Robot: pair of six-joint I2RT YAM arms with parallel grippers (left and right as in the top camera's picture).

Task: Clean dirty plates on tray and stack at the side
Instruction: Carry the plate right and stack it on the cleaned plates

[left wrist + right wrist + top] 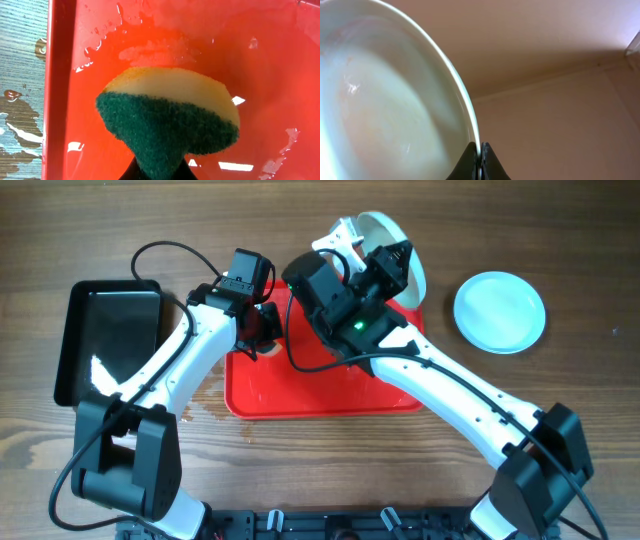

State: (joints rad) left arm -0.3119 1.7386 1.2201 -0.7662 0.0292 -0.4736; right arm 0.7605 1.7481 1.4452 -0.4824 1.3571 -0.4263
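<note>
Red tray point(56, 75), sponge point(170, 120) shown clearly only wrist-close, plate point(395, 100) edge-clamped

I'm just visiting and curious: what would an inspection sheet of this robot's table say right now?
Surface: wooden table, puddles beside the wet red tray.
Job's things: flat plate on the table, right; tilted plate held above the tray's far corner.
Clutter: black tray, far left.
Hands: left hand shut on sponge over the tray; right hand shut on tilted plate's rim.
Cables: black cable looping at left.
Surroundings: plain pale wall or ceiling.
</note>
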